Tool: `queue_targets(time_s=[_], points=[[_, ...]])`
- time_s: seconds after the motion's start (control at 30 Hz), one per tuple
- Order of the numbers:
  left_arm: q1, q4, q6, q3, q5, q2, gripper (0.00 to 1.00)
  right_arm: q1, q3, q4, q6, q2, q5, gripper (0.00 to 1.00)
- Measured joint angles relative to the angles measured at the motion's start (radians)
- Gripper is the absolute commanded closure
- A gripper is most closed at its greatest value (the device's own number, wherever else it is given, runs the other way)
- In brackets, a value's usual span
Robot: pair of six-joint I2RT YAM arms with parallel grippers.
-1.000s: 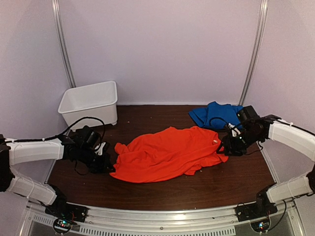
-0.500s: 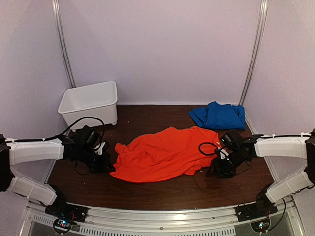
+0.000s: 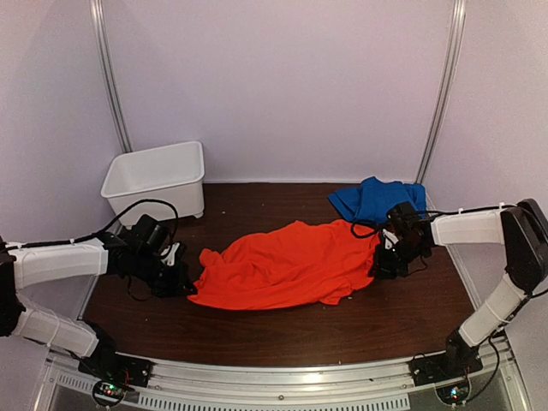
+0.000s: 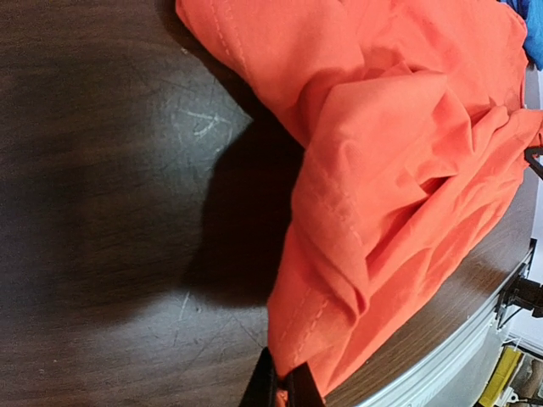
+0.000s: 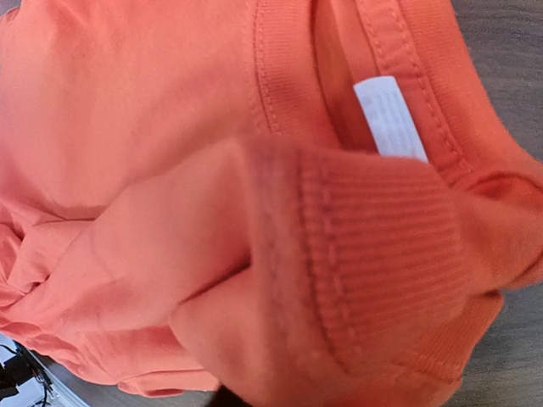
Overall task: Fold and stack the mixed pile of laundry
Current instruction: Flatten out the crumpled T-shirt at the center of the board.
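The orange-red T-shirt (image 3: 282, 265) lies spread and rumpled across the middle of the table. My left gripper (image 3: 181, 287) is at its left end, and in the left wrist view my left gripper (image 4: 284, 388) is shut on the stitched hem (image 4: 318, 297), just above the table. My right gripper (image 3: 383, 261) is at the shirt's right end. In the right wrist view the ribbed collar (image 5: 373, 254) with its white label (image 5: 390, 119) bunches up against the camera and hides the fingers; it looks pinched. The royal-blue garment (image 3: 377, 199) lies at the back right, untouched.
A white plastic bin (image 3: 154, 175) stands at the back left, behind my left arm. The table's metal front rail (image 4: 441, 356) runs close to the shirt's near edge. Bare dark wood (image 3: 282, 330) lies in front of the shirt.
My right gripper swung toward the near side of the shirt's right end, then came down to the collar. The left gripper kept its hold and barely moved.
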Motion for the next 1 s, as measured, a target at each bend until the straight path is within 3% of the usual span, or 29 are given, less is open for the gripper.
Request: queue_targets(time_s=[0.17,0.3,0.47,0.57,0.67,0.8,0.83,0.9,1.0], points=[[0.000,-0.008,0.023,0.011,0.006,0.000,1.00,-0.001,0.005,-0.026,-0.009,-0.046,-0.013,1.00],[0.000,-0.041,0.059,0.011,0.033,-0.018,1.00,0.020,-0.005,-0.105,-0.002,-0.243,-0.033,1.00],[0.000,-0.164,0.105,0.013,0.105,-0.163,1.00,0.085,-0.023,-0.227,0.066,-0.535,-0.090,1.00],[0.000,-0.251,0.110,0.026,0.140,-0.244,1.00,0.105,-0.003,-0.308,0.111,-0.600,-0.127,1.00],[0.001,-0.298,0.105,0.059,0.150,-0.260,1.00,0.105,0.116,-0.385,0.100,-0.495,-0.135,1.00],[0.007,-0.286,0.087,0.103,0.134,-0.156,1.00,0.086,0.455,-0.410,-0.001,-0.095,-0.137,0.50],[0.011,-0.276,0.082,0.112,0.126,-0.113,1.00,0.080,0.558,-0.411,-0.032,0.020,-0.136,0.41],[0.019,-0.252,0.074,0.123,0.109,-0.034,1.00,0.073,0.726,-0.415,-0.091,0.206,-0.132,0.37],[0.029,-0.227,0.066,0.127,0.085,0.044,1.00,0.066,0.772,-0.432,-0.158,0.283,-0.127,0.38]])
